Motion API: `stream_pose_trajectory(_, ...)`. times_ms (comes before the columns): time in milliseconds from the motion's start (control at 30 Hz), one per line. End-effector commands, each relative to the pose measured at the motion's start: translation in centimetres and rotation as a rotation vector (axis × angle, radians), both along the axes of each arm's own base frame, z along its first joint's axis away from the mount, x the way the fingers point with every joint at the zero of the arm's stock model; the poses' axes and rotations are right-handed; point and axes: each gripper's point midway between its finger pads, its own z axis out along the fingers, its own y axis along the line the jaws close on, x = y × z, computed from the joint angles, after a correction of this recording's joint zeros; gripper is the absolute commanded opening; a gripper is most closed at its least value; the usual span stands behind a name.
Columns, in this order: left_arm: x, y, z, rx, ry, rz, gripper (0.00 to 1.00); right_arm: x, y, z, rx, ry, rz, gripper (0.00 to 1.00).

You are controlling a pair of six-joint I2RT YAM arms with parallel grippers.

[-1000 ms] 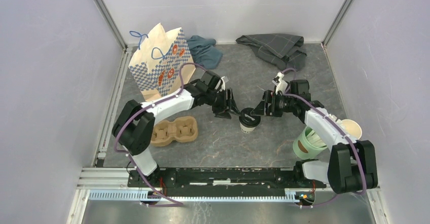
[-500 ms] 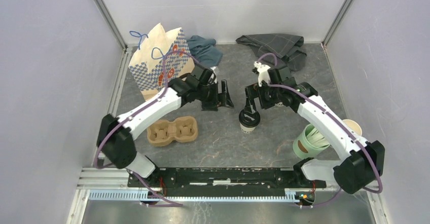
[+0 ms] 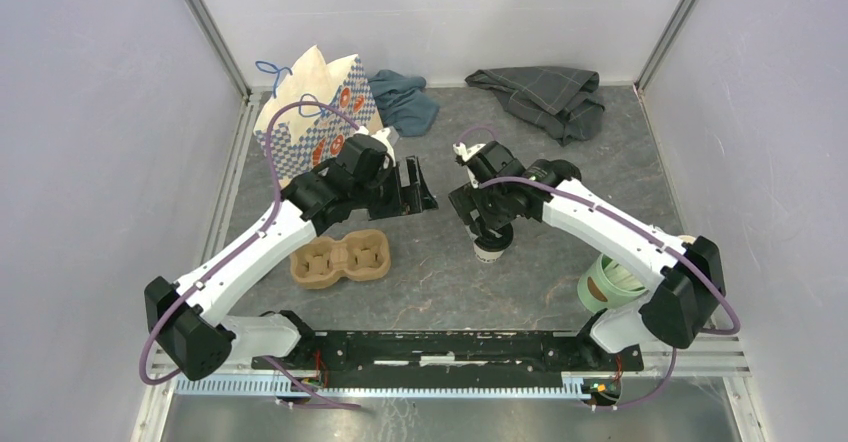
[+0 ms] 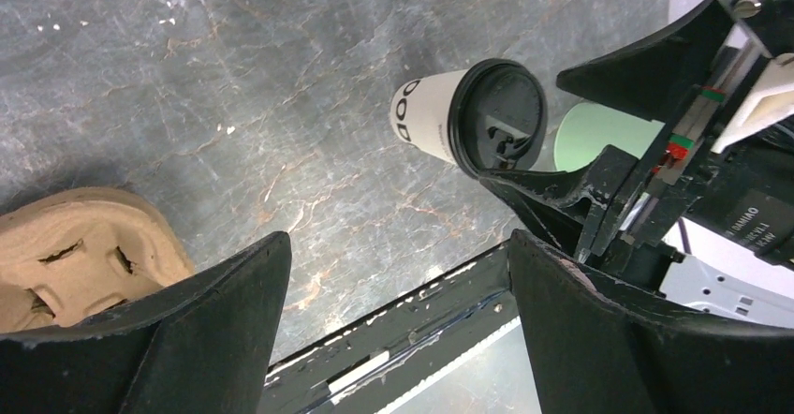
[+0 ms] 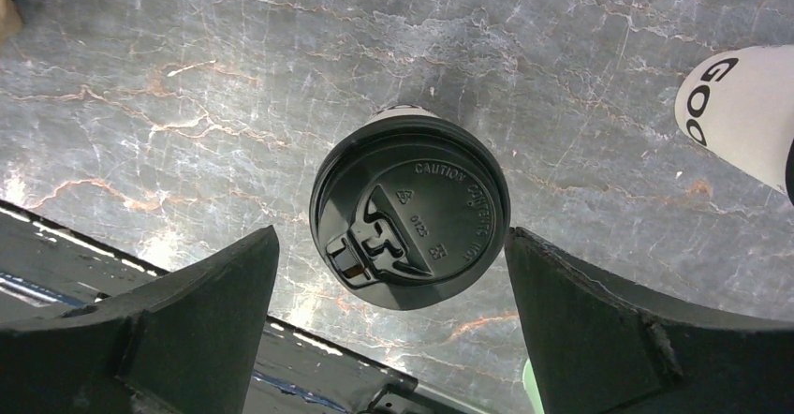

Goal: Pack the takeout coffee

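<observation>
The takeout coffee [image 5: 410, 213], a small white paper cup under a round black lid, stands upright mid-table [image 3: 489, 249]. My right gripper [image 5: 390, 236] hangs open right above it [image 3: 487, 220] and points down. Its fingers [image 5: 201, 311] frame the lid without touching it. My left gripper [image 4: 398, 245] is open with nothing between its jaws, and sits to the cup's left [image 3: 415, 187]. In the left wrist view the coffee [image 4: 468, 114] appears ahead, with the right gripper [image 4: 655, 152] beside its lid.
A tan cardboard cup carrier [image 3: 340, 257] lies near the left arm. A patterned paper bag [image 3: 315, 122] stands at the back left. Behind are a blue cloth [image 3: 405, 100] and a grey cloth [image 3: 545, 92]. A mint-green cup [image 3: 608, 282] and a lidless white cup [image 5: 744, 114] stand at the right.
Both grippers opened wider. The left gripper drew back leftward from the cup. The right gripper swung over the cup and now looks straight down on its lid.
</observation>
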Motion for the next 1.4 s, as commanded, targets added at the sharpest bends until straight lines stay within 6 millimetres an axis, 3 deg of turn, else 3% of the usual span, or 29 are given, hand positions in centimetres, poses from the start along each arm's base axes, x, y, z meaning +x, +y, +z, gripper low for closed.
stream_pose_trajectory(0, -0.2, 0.2, -0.3, -0.014, 0.012, 0.020, 0.92, 0.6, -0.3, 0.8, -0.045, -0.043, -0.075, 0.98)
stream_pose_trajectory(533, 0.0, -0.7, -0.1, -0.024, 0.020, -0.014, 0.93, -0.1, -0.4, -1.2, -0.060, -0.005, -0.066, 0.98)
stream_pose_trajectory(833, 0.1, -0.8, 0.0, -0.027, 0.022, -0.017, 0.93, -0.5, -0.8, -2.4, -0.071, 0.010, -0.064, 0.92)
stream_pose_trajectory(1033, 0.1, -0.8, -0.1, -0.027, 0.022, -0.016, 0.93, -0.6, -1.2, -2.2, -0.074, -0.002, -0.072, 0.83)
stream_pose_trajectory(1200, 0.0, -0.7, -0.1, -0.027, 0.021, -0.017, 0.93, -0.2, -3.5, -2.3, -0.077, -0.023, -0.137, 0.79)
stream_pose_trajectory(1367, -0.3, -0.6, 0.0, -0.030, 0.019, -0.020, 0.93, 0.3, -8.0, -3.2, -0.109, -0.038, -0.244, 0.79)
